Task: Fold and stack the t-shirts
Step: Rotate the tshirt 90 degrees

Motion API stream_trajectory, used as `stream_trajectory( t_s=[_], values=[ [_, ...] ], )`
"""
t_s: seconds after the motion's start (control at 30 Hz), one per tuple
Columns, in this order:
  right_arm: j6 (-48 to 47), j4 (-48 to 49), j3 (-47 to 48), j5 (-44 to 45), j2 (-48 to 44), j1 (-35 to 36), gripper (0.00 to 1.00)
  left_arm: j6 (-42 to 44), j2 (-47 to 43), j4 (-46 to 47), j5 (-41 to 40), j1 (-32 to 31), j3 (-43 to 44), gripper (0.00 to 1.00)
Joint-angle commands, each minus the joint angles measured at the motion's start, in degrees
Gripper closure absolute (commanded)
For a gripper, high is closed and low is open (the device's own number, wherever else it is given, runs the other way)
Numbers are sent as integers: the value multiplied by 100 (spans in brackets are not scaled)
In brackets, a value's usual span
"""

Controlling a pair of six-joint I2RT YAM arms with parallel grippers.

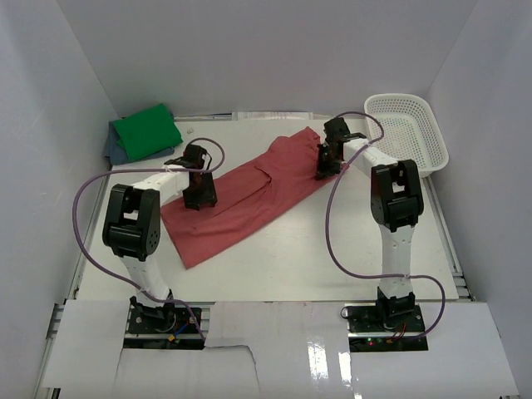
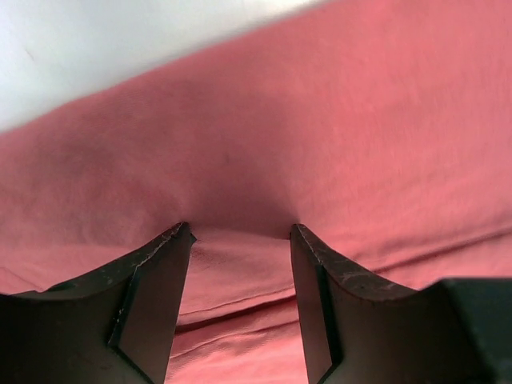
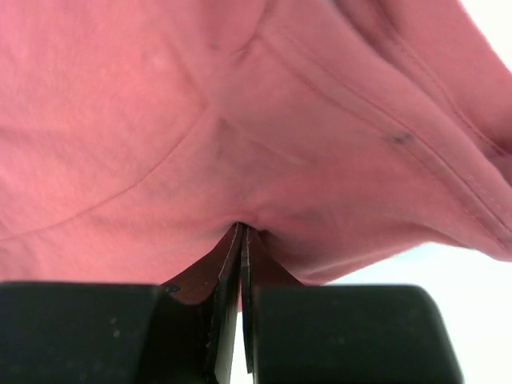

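Table (image 1: 316, 258) centre: brick-red t-shirt (image 1: 249, 199) spread flat on a diagonal, near-left to far-right. Left gripper (image 1: 199, 196) down on shirt's left part, jaws apart, fingertips (image 2: 156, 280) pressing into cloth, small ridge of red fabric puckered between them, not pinched. Right gripper (image 1: 326, 166) at shirt's far-right end, jaws fully closed, clamping a bunch of red cloth, stitched seams running just beside the pinch. Far-left corner: green t-shirt (image 1: 148, 129) folded, lying on blue-grey t-shirt (image 1: 115, 148), only a blue-grey edge showing at left. Far-right: white lattice basket (image 1: 432, 137), near right gripper, well apart from folded pair.
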Motion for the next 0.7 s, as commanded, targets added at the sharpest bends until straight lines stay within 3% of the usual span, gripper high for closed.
stream_trajectory(
  t_s=[0.0, 0.17, 0.43, 0.67],
  values=[
    [-157, -59, 678, -197, 489, -247, 92, -188, -23, -754, 558, -204, -600, 36],
    [-17, 160, 1538, -1091, 1087, -528, 92, -487, -208, -684, 972, -687, -952, 36],
    [422, 292, 2769, -1778, 2071, -774, 91, -1119, -366, -544, 1420, -1706, -1522, 36],
    [853, 793, 2894, -2385, 2371, -967, 90, -1568, -743, -446, 1640, -2384, -1936, 36]
  ],
)
